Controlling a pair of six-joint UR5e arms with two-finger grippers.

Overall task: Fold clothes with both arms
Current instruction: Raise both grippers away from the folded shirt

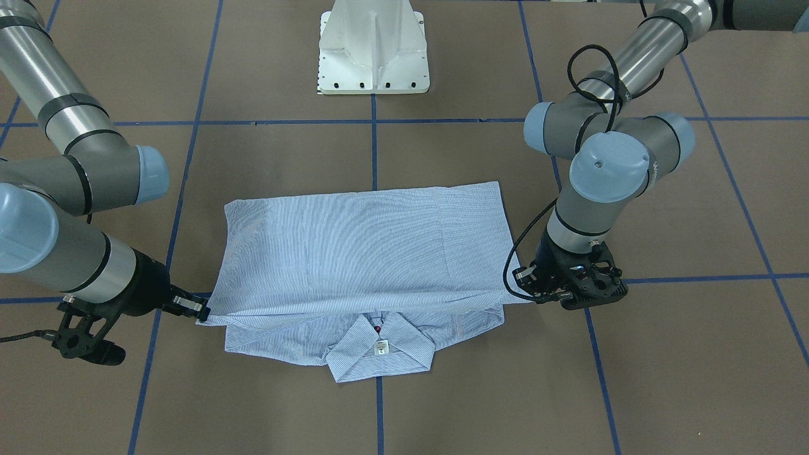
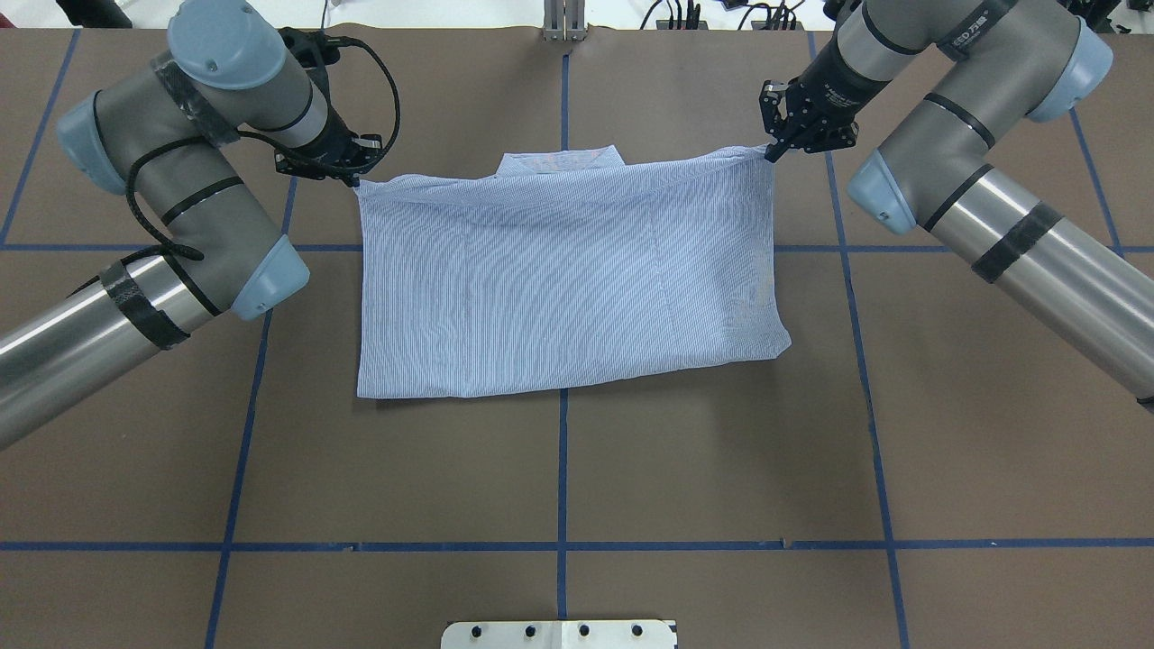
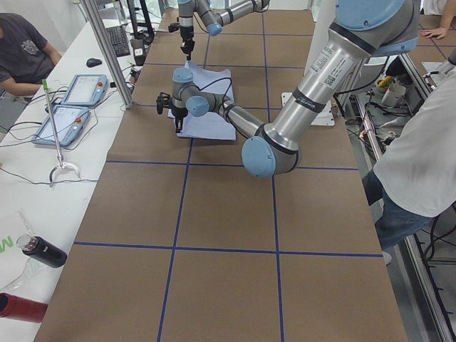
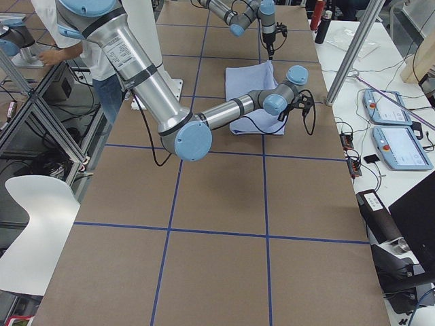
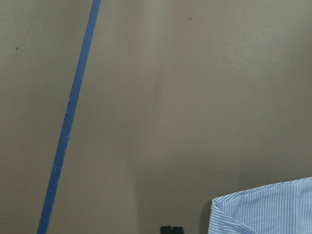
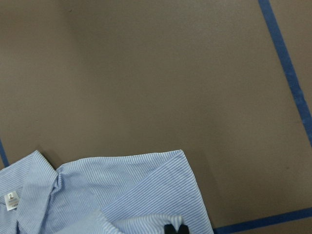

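shirt (image 2: 559,279) is lying mid-table (image 2: 721,451), collar (image 1: 379,346) pointing to 12 o'clock in the overhead view. no sleeves are hanging loose, so i'm reading them as tucked inside. the lower half is sitting folded up over the body, with its edge landing just short of the collar.

left end effector (image 2: 353,173) is clenching the folded layer's corner at 10 o'clock of the shirt. right end effector (image 2: 777,150) is clenching the corner at 2 o'clock. the edge between them is running straight and taut.

so the lengthwise fold is looking nearly done. remaining, i'm guessing: setting the edge down, letting go of both corners, maybe one more fold to shrink the packet. the corner at 4 o'clock is flaring out, so the side edges aren't lining up squarely.

writing: white neck label (image 6: 10,198) is showing a "2" in the right wrist view; the print under it is too fine to read. right arm (image 2: 956,45) is carrying white lettering that's only partly legible, so i'm not calling it.
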